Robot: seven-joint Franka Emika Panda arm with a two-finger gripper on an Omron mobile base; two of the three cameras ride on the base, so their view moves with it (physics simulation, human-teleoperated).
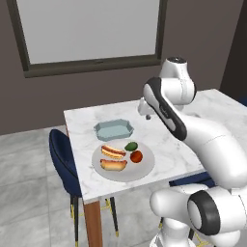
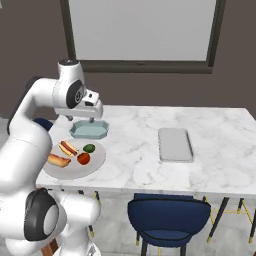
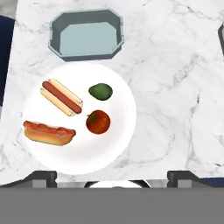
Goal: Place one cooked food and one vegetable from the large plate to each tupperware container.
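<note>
The big round plate (image 3: pixel 118 144) sits near the corner of the marble table (image 2: pixel 210 155), and it carries 4 things: 2 hot dogs, an avocado and a tomato. One hot dog (image 3: pixel 61 96) lies slanted on the side nearer the tub, the other hot dog (image 3: pixel 49 132) lies nearer the table's edge with red sauce along its top. The dark green avocado (image 3: pixel 100 91) and the red tomato (image 3: pixel 98 122) sit close together beside them, not quite touching.

Just past the plate stands the blue-green tub (image 3: pixel 86 34), with cut corners and nothing inside. The pale grey tub (image 2: pixel 175 144) lies well apart from it, further along the table.

The gripper (image 2: pixel 89 114) hangs above the table over the blue-green tub and plate, holding nothing, its jaws spread wide. In the hand view its 2 dark fingertips (image 3: pixel 40 177) stand far apart at the bottom.

A dark blue chair (image 2: pixel 167 215) is tucked at the table's long side, and another chair (image 1: pixel 61 159) stands at the end by the plate.
</note>
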